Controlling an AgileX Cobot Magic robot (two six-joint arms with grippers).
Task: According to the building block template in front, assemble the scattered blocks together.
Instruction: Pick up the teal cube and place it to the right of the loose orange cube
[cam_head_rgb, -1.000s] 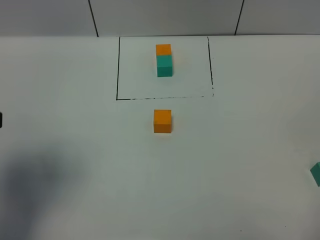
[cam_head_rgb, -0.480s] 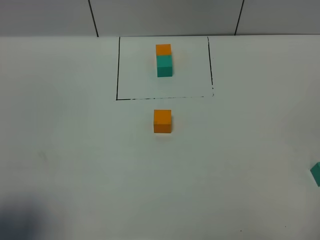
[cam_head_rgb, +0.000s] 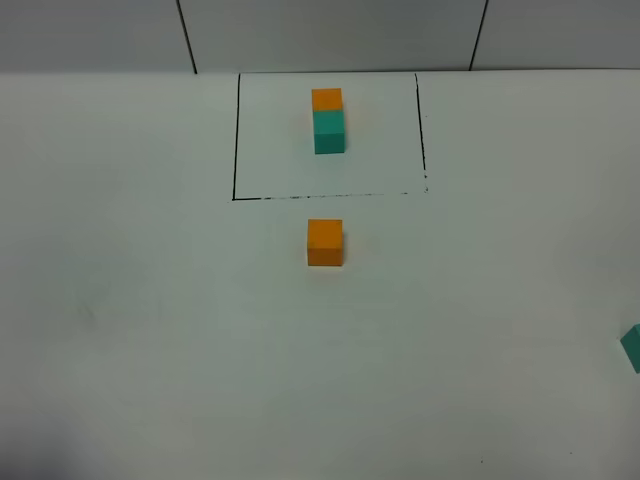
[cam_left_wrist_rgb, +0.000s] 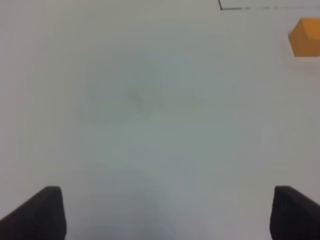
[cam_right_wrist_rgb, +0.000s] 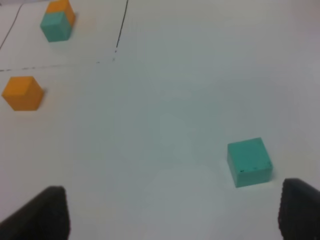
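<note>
Plainly, both grippers hang over the white tabletop with nothing in them. The left gripper has its 2 dark fingers spread wide, with only bare table between them. The small loose orange cube lies well ahead of it and off toward the table's middle, clear of both fingers. The right gripper is spread just as wide. The small loose teal-green cube sits near it, a little ahead of 1 finger and apart from it, not between the 2. From the high camera the orange cube stands at the middle of the table, just outside the near line of the thin black drawn rectangle. The teal-green cube lies at the far right edge of that view, half cut off, well apart from the orange one. Inside the rectangle stands the building block template, an orange cube joined to a teal-green cube in a row, the orange 1 at the far end and the teal-green 1 nearer the loose orange cube.
</note>
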